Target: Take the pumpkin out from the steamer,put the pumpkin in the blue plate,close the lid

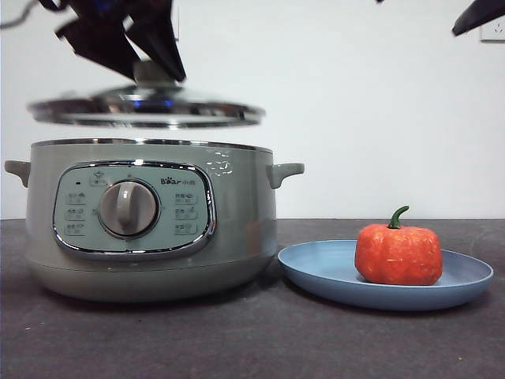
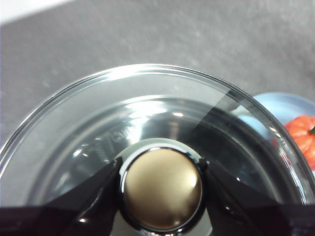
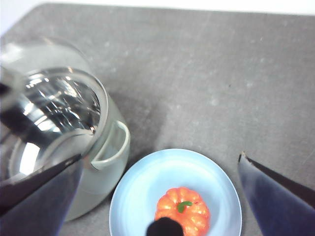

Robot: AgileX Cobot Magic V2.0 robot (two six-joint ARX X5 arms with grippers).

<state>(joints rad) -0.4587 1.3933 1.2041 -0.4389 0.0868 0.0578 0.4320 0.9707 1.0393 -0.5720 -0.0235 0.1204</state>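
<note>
The left gripper [image 2: 162, 189] had its jaws clamped on the knob of the lid [image 1: 147, 110], which hung level just above the steamer [image 1: 150, 221], not touching its rim. Beside the steamer, the pumpkin [image 1: 398, 253] sat upright in the blue plate [image 1: 316, 272]. High above the plate, the right gripper [image 3: 157, 196] stood spread wide with nothing in it.

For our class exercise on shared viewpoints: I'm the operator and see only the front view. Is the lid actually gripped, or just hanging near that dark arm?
Observer: Gripped. The left wrist view shows the left pincer shut on the lid at its knob.
Operator: Where is the other arm?
Observer: The right pincer is open, above the pumpkin.
Operator: Is the pumpkin centred on the blue plate?
Observer: Roughly. From above it sits near the middle of the blue plate, beside the steamer.
</note>
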